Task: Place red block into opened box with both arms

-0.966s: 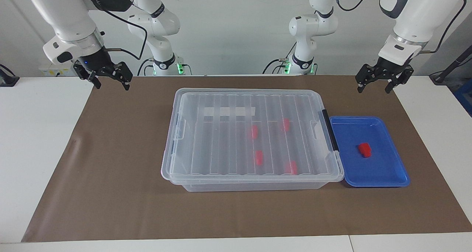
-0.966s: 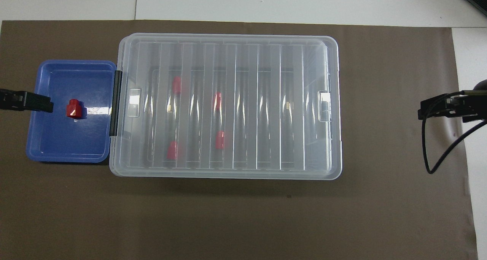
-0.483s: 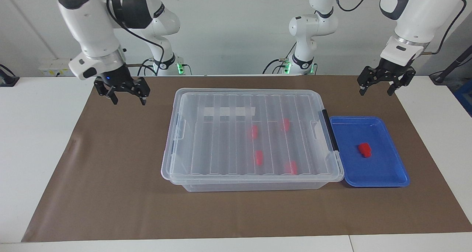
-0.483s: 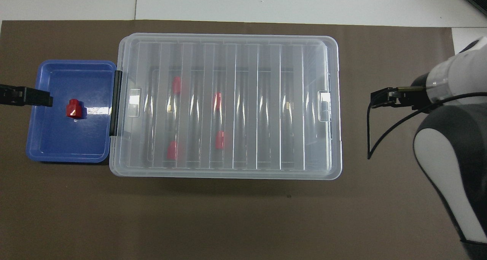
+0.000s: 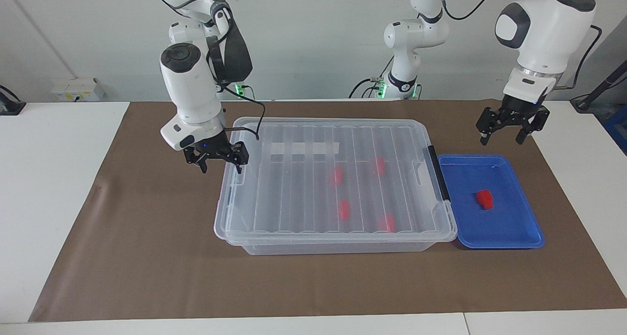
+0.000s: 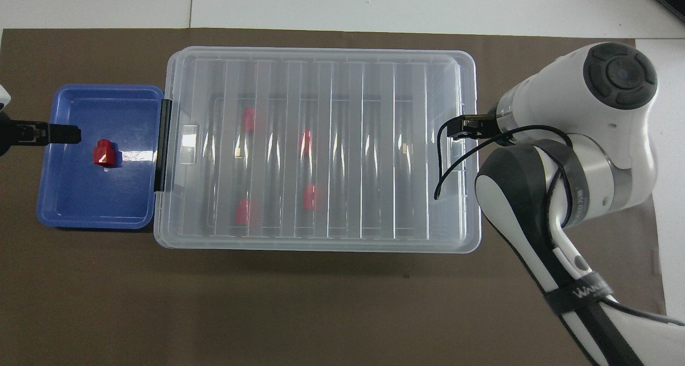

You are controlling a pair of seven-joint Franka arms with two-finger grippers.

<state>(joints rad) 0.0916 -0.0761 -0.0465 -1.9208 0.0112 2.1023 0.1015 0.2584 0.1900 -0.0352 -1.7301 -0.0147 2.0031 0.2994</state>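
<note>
The red block [image 5: 484, 199] [image 6: 104, 154] lies alone in a shallow blue tray [image 5: 519, 227] [image 6: 64, 205]. The box [image 5: 294, 188] [image 6: 321, 53] stands beside the tray with its ribbed clear lid on. Several more red blocks [image 5: 344, 209] show through the lid. My right gripper [image 5: 221, 167] hangs open over the box's end toward the right arm; its arm hides most of it in the overhead view. My left gripper [image 5: 500, 138] [image 6: 64, 135] hangs open above the tray's edge away from the box, apart from the block.
A black clip handle [image 5: 438, 173] [image 6: 162, 144] runs along the box's end that meets the tray. A brown mat [image 5: 147, 256] covers the white table. The right arm's cable [image 6: 444, 168] loops over the lid's end.
My right arm has swung in from its end of the table and come down to the box's end. My left gripper has dropped a little toward the tray. Box and blocks have not moved.
</note>
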